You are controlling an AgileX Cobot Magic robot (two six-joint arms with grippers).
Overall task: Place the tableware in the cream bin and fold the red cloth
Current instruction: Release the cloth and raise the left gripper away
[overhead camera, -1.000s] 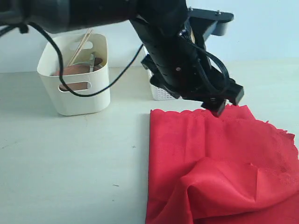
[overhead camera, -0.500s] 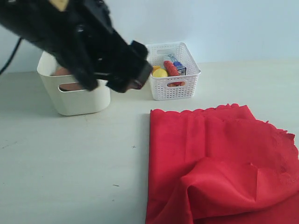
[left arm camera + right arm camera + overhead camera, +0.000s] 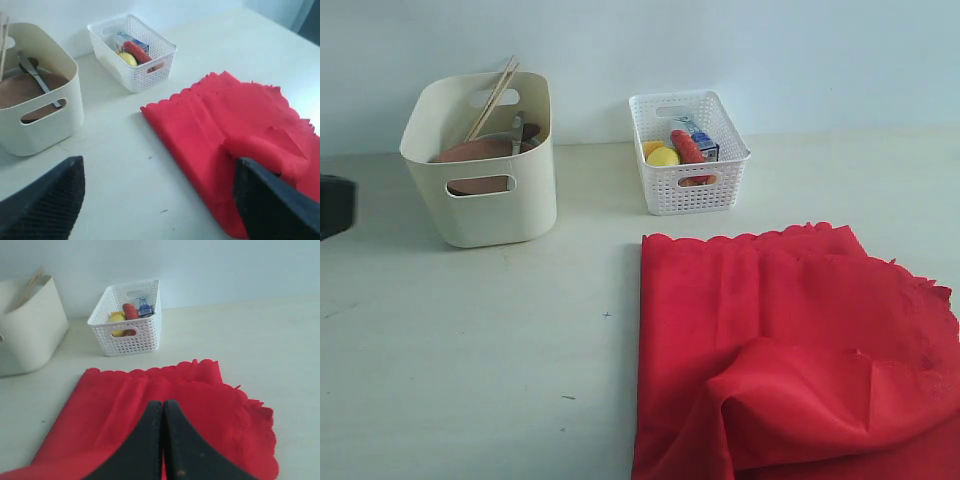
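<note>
Red cloth: the red cloth (image 3: 790,350) is spread on the table (image 3: 470,350), on the right of the exterior view; its scalloped edge is turned toward the bins, its left edge runs straight, and a rumpled flap is doubled over its near part.
Cream bin: the cream bin (image 3: 485,210) stands upright, well apart from the cloth, on the left of the exterior view.
Tableware: the chopsticks (image 3: 492,100) are leaned against the bin's back wall; the brown plate (image 3: 475,152) lies inside, with a steel utensil (image 3: 37,80) laid across it.
Left gripper: the left gripper (image 3: 159,167) is held above the table with its jaws spread wide and nothing between them.
Right gripper: the right gripper (image 3: 163,407) is clenched, fingers pressed together above the cloth, and nothing is grasped.
White basket: the white lattice basket (image 3: 695,190) is set beside the bin, near the cloth's scalloped edge; yellow, red and blue items are seen inside.
</note>
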